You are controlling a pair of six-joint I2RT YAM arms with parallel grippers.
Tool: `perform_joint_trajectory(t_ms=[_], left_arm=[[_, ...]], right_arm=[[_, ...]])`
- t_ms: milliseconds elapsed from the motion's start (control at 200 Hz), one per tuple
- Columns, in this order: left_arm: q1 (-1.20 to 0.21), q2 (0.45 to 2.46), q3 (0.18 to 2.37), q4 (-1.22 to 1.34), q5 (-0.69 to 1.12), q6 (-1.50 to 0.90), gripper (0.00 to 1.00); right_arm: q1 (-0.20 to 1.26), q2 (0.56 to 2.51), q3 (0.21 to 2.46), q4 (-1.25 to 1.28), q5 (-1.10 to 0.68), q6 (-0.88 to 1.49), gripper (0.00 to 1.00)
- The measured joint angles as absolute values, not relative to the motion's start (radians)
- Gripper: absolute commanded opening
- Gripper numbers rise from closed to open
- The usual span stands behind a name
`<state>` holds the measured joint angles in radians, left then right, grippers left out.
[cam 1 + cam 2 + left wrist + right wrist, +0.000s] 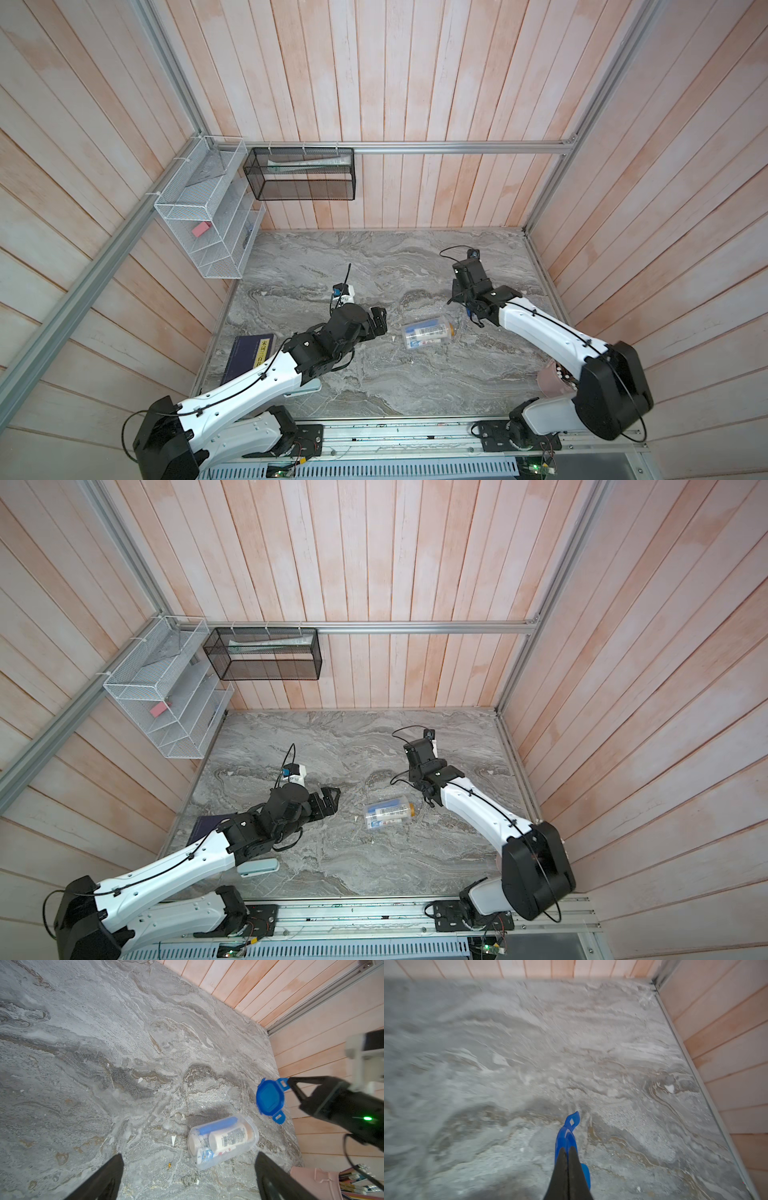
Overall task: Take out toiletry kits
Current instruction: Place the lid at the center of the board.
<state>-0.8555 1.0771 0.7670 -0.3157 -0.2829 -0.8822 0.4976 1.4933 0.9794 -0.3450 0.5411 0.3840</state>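
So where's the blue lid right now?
The blue lid is pinched in the right gripper on the robot's right side. The left wrist view shows it close beside the clear jar, which lies on the marble table.

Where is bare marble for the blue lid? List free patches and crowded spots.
Free: the marble strip along the back wall; and the patch between the clear jar and the front rail. Crowded: front left, where the dark book and pale blue case lie; front right, the pink pouch.
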Motion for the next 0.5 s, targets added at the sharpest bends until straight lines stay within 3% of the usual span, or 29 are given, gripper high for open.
perform_joint_trajectory(t_ms=[285,500], left_arm=[[-0.822,1.079,0.757,-0.295,-0.243,-0.875,1.0],[-0.783,1.114,0.725,-0.255,-0.192,-0.863,1.0]], right_arm=[[0.49,1.705,0.951,-0.332,0.572,0.387,0.0],[0.489,1.682,0.909,-0.263,0.483,0.416,0.32]])
